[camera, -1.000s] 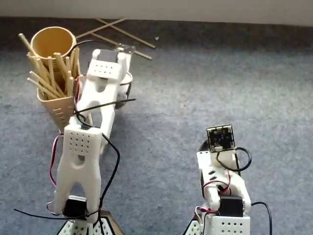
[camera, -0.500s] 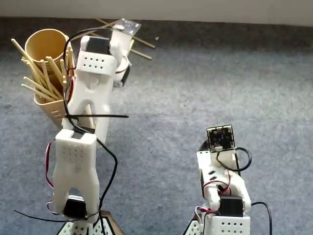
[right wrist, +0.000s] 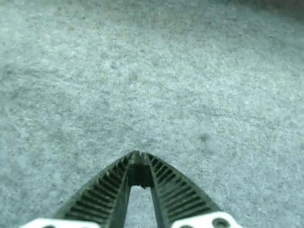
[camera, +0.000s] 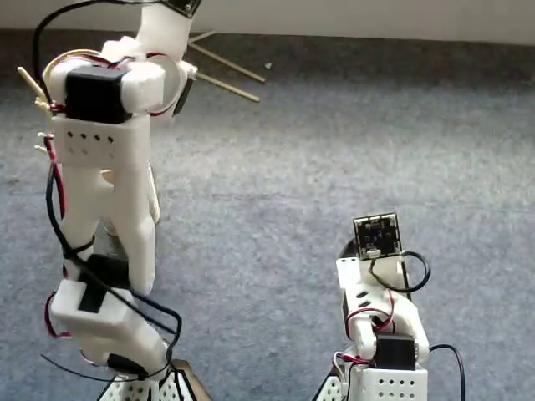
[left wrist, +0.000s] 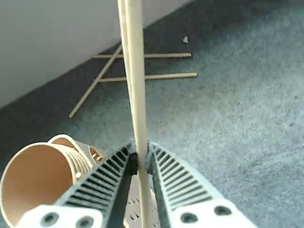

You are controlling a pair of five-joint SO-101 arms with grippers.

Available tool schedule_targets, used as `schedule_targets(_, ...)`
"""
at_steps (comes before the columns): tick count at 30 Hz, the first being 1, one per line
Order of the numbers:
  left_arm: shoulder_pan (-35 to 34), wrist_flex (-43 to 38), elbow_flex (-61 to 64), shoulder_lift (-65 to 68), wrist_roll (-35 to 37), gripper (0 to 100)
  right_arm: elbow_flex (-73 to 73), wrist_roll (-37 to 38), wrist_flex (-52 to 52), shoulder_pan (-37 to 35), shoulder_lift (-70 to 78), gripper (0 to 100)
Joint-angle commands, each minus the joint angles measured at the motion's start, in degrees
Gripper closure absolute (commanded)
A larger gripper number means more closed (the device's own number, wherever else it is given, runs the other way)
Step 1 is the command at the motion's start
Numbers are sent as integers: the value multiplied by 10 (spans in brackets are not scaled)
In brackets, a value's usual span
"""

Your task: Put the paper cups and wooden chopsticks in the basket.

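Note:
My left gripper [left wrist: 138,151] is shut on two wooden chopsticks [left wrist: 133,71], which stand upright between the fingers, high above the carpet. Under it are a paper cup [left wrist: 33,180] with more cups nested behind it and the slotted tan basket [left wrist: 137,214]. Three loose chopsticks [left wrist: 147,76] lie on the carpet by the wall; all of them [camera: 227,63] appear in the high view. The raised left arm [camera: 100,125] hides the basket there, and chopstick ends [camera: 29,79] stick out beside it. My right gripper [right wrist: 138,154] is shut on nothing, low over bare carpet.
A pale wall [left wrist: 47,33] runs along the far edge of the grey carpet [camera: 351,134]. The right arm [camera: 376,284] sits folded near its base at the front right. Open carpet lies between the arms and to the far right.
The left arm has risen steeply from beside the basket, carrying two chopsticks, and now covers the cup and basket in the high view. The right arm has not moved.

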Motion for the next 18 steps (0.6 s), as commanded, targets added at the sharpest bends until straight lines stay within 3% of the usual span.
schedule_targets(1,-8,-32,-21,-78,-6,996,66,-3,-15,5,-9,978)
schedule_targets(4,-11,-69,-21,-126,-7,996,66,-3,-15,5,-9,978)
schedule_targets(14,-118,-200,-16,-182,-3,996,66,-3,-15,5,-9,978)
schedule_targets(18,-140,-207,-15,-180,47,996,66,-3,-15,4,-9,978)
